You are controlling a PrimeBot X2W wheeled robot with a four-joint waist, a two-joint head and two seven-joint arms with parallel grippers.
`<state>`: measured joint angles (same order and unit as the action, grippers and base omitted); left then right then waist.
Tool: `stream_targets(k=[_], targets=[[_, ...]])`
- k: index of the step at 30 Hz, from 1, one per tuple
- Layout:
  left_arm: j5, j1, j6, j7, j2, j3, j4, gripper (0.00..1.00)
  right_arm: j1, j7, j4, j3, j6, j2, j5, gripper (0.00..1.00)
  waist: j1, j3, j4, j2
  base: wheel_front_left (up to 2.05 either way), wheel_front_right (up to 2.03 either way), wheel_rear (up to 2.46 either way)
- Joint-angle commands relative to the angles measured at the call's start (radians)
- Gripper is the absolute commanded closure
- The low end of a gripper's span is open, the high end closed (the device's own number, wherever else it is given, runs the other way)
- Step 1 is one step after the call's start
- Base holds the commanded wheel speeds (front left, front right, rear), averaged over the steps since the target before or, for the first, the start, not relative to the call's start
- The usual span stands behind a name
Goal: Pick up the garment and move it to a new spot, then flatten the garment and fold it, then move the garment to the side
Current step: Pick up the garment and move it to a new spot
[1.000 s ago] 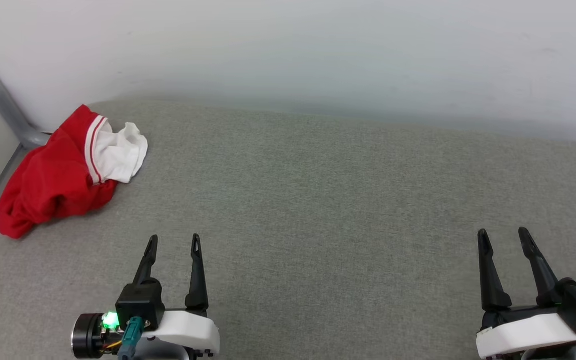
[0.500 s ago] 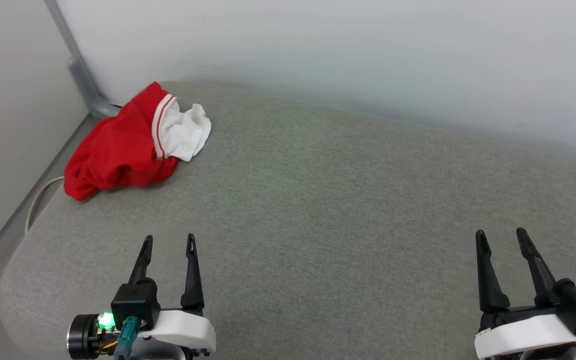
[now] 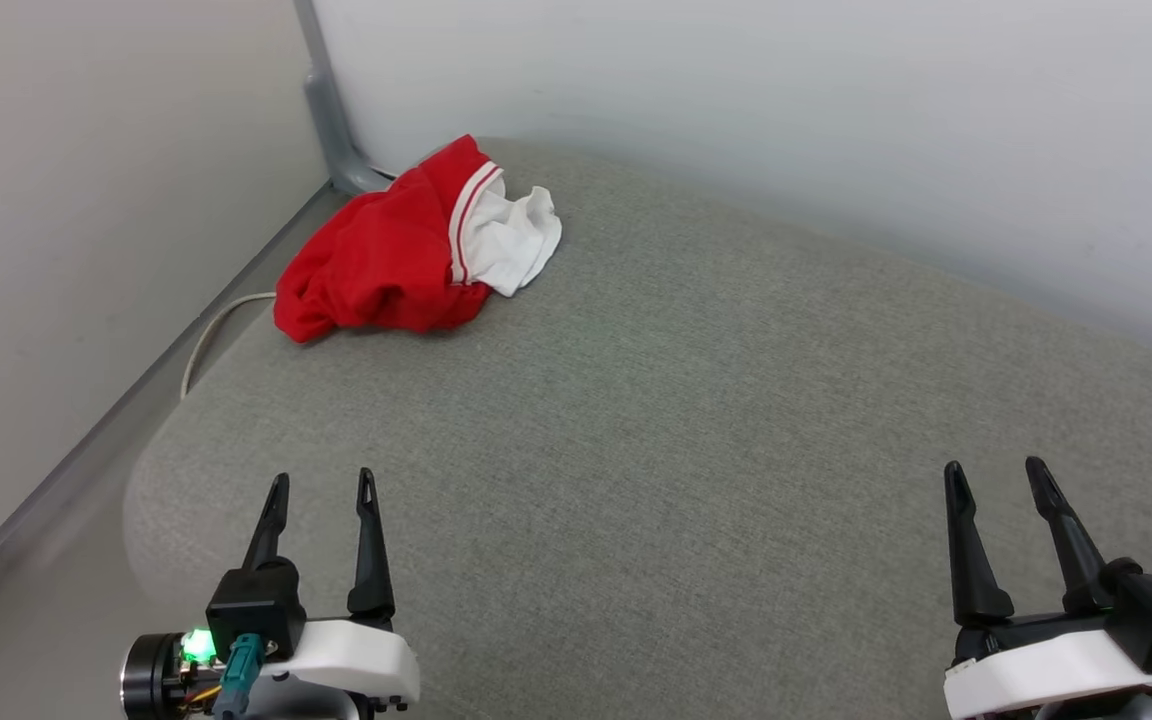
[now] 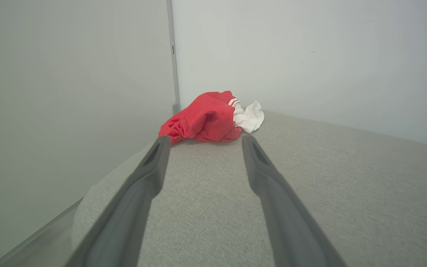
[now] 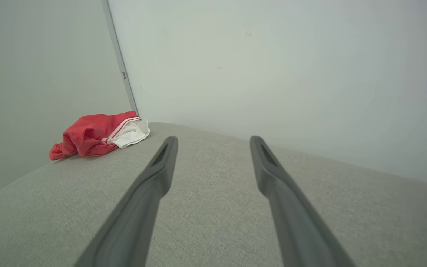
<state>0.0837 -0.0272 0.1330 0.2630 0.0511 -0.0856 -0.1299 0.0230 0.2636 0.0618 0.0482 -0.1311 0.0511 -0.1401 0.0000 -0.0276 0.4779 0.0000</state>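
The garment (image 3: 386, 262) lies crumpled in a heap at the far left corner of the grey cushioned surface (image 3: 696, 420), red with a white sleeve and striped trim turned up on its right side. It also shows straight ahead in the left wrist view as the garment (image 4: 208, 120), and far off to the left in the right wrist view as the garment (image 5: 91, 135). My left gripper (image 3: 323, 485) hovers open near the front left edge, well short of the heap. My right gripper (image 3: 996, 472) is open at the lower right, holding nothing.
Pale walls meet at a grey corner post (image 3: 328, 110) just behind the garment. A white cable (image 3: 204, 335) runs down the gap left of the surface, whose rounded left edge (image 3: 151, 470) drops off beside my left gripper.
The head camera has turned left, so the garment and corner sit further right and higher in the picture. Both grippers hold the same open pose.
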Motion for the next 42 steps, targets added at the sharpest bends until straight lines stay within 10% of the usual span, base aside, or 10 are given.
stream_targets(k=[1,16,27,42], targets=[[0.001,0.009,0.002,0.003,-0.001,0.004,0.0,0.0,0.004,0.002,-0.001,-0.001,0.001,-0.001,-0.002,0.0,0.0,0.0,0.022,0.0,0.0,0.0,0.0],[0.047,-0.022,-0.003,0.003,-0.001,0.056,0.002,0.0,-0.021,0.002,-0.008,-0.014,0.001,-0.001,0.011,0.0,0.0,-0.03,0.004,0.0,0.0,0.0,0.0],[0.055,-0.309,-0.084,0.003,0.024,0.215,-0.02,0.0,-0.105,0.002,-0.062,-0.002,0.001,-0.001,0.093,0.0,0.0,-0.198,-0.112,0.0,0.0,0.0,0.0],[0.162,-0.812,-0.231,-0.051,0.24,0.354,-0.291,0.0,-0.243,0.002,-0.261,0.014,0.001,-0.001,0.213,0.0,0.0,-0.524,-0.24,0.0,0.0,0.0,0.0]])
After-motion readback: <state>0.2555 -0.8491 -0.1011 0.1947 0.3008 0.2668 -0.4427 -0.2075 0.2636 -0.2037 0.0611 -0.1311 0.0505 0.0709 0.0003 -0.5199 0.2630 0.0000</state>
